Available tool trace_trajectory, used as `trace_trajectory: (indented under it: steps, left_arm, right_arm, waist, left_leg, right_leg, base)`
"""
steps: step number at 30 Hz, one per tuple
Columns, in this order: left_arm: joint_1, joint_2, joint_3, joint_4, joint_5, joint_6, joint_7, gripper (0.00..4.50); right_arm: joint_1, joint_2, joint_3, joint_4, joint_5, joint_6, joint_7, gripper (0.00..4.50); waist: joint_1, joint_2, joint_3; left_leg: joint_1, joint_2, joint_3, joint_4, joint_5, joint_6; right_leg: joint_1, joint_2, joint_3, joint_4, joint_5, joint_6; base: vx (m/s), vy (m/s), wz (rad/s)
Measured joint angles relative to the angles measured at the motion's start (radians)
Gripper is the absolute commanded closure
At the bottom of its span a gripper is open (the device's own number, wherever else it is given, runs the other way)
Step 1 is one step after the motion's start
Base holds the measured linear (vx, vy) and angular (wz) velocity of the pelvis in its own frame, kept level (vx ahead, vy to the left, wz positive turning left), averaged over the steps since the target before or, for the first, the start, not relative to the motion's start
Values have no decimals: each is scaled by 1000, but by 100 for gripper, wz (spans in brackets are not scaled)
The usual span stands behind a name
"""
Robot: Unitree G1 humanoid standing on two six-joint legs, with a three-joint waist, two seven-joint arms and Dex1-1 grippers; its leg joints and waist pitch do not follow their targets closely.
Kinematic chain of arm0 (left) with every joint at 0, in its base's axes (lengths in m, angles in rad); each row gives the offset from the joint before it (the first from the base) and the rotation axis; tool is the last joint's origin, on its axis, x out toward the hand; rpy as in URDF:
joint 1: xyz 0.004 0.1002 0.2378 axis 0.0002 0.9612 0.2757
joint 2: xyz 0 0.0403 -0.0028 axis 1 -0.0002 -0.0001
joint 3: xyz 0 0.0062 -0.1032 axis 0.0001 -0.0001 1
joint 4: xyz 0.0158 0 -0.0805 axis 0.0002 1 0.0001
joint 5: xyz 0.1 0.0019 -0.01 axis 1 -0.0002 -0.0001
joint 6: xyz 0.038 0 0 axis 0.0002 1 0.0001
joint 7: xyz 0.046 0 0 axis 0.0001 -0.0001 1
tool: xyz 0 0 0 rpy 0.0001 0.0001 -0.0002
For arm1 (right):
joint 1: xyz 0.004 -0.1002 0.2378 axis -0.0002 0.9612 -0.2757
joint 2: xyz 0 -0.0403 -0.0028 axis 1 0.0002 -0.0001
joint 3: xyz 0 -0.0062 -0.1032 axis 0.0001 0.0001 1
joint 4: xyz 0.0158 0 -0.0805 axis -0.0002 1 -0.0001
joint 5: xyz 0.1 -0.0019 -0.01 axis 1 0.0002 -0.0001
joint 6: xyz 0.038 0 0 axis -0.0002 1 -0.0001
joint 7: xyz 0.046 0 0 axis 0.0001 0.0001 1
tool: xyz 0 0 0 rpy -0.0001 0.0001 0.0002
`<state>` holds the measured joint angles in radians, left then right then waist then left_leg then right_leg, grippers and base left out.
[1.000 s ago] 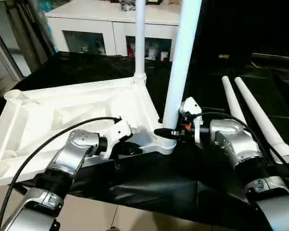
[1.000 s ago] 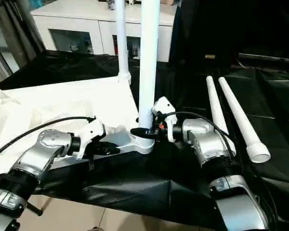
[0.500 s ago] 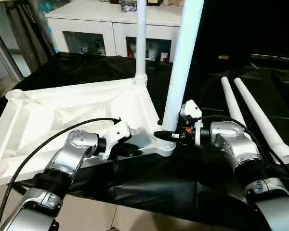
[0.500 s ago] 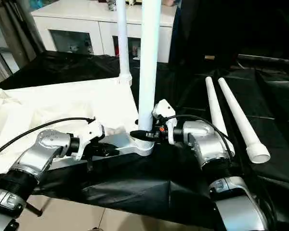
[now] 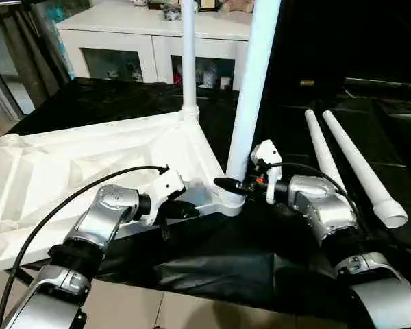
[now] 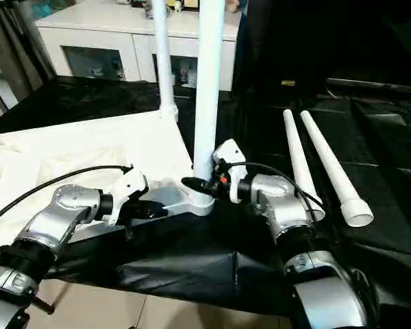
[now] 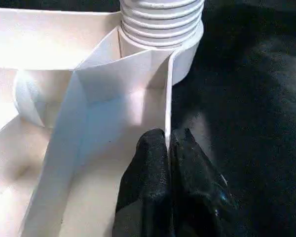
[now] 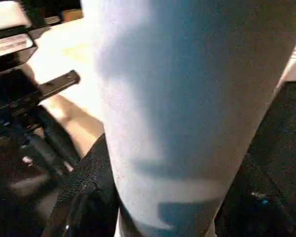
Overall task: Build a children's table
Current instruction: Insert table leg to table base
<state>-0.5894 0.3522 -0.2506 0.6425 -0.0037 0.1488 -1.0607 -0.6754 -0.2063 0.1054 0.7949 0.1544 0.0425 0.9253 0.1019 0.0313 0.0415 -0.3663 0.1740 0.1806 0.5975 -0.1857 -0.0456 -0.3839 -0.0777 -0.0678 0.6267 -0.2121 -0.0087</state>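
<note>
A black cloth covers the counter, and a white cabinet with glass-fronted compartments stands behind it. The children's table lies upside down on the cloth, its ribbed tabletop facing up, one leg already standing in the far corner socket. A second leg stands upright in the near corner socket, its threaded end visible at the collar in the left wrist view. Two spare legs lie side by side on the cloth to the robot's right, well apart from the tabletop.

The left hand is pinched shut on the thin edge wall of the tabletop just beside the near socket, bracing it. The right hand clasps the lower part of the near leg, its fingers closed around the tube just above the collar.

The step in hand looks like screwing this leg home. To do it well, the leg should be kept straight over the socket so the thread does not cross, and the turning done low on the tube, where the right hand sits. The left hand should hold firmly so the light tabletop does not spin or slide on the slippery cloth. Turning ought to stop once the threads vanish into the collar.
</note>
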Motion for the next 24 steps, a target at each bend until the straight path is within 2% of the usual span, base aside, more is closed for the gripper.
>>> trace_trajectory:
  steps: [11, 16, 20, 24]
  left_arm:
    - [-63, -56, 14, 61, 1, 76, 132, 450]
    - [-100, -103, 23, 98, 3, 120, 214, 450]
    - [-148, -176, 53, 141, 0, 199, 329, 450]
    - [-169, -215, 69, 166, -2, 220, 381, 450]
  right_arm:
    - [-45, 76, -42, 62, -25, 20, -262, 259]
    - [-77, 111, -66, 114, -34, 11, -396, 259]
    - [-124, 151, -118, 190, -39, -13, -556, 259]
    - [-153, 166, -144, 228, -40, -14, -632, 259]
  waist:
    - [-12, 0, 0]
    - [-12, -2, -1]
    - [-9, -3, -2]
    - [-6, -3, -2]
  left_leg:
    - [0, 0, 0, -5, 0, 0]
    - [0, -1, 1, -8, 0, 0]
    - [-1, -1, 1, -8, 0, 0]
    - [-1, -2, 1, -10, 0, 0]
  right_leg:
    - [1, 0, 0, -9, 3, -6]
    - [2, 0, -1, -13, 4, -7]
    - [3, 0, 0, -16, 4, -7]
    - [3, 0, 0, -17, 4, -6]
  base:
    - [0, 0, 0]
    - [0, 0, 0]
    - [0, 0, 0]
    - [0, 0, 0]
